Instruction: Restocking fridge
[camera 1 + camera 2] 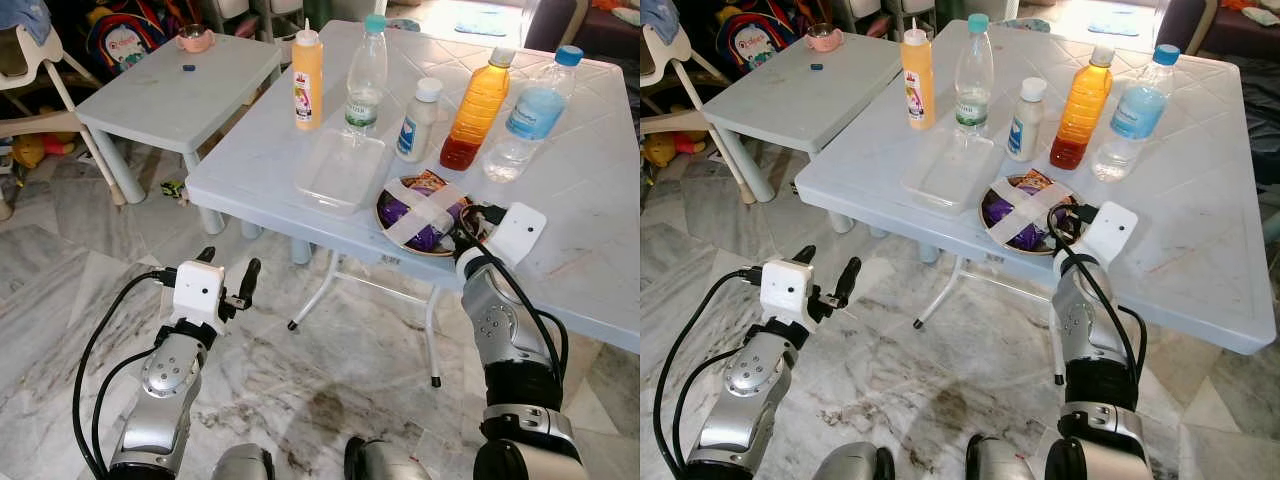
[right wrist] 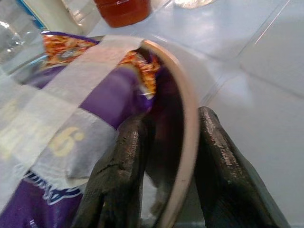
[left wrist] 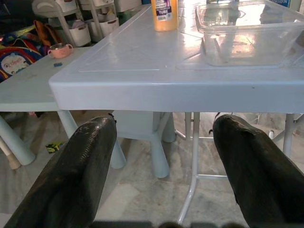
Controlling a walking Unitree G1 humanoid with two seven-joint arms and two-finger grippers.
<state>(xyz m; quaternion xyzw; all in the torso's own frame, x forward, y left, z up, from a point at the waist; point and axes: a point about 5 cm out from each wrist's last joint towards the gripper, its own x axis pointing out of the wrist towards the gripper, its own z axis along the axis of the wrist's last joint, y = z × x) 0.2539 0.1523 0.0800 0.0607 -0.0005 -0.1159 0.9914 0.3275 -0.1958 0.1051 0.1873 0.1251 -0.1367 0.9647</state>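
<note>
- Five containers stand in a row toward the far side of the white table [image 1: 590,180]: an orange squeeze bottle [image 1: 308,82], a clear bottle with a teal cap [image 1: 366,75], a small white bottle [image 1: 417,120], a bottle of amber liquid [image 1: 477,108] and a water bottle with a blue cap [image 1: 530,112].
- Just in front of them lie an empty clear plastic tub [image 1: 340,170] and, beside it near the table's front edge, a bowl [image 1: 387,199] holding purple and orange packets under crossed strips of white tape.
- The right gripper [image 2: 166,166] is at the bowl's near-right rim: one black finger sits inside against the purple packet, the other outside, and the rim runs between them, so the fingers straddle the bowl's edge.
- The left gripper [image 3: 164,156] hangs in front of the table, below its front edge, its two fingers [image 3: 76,175] spread wide apart with nothing between them.
- A lower white table [image 1: 150,100] stands to the left, with a small pink cup [image 1: 195,39] on it.
</note>
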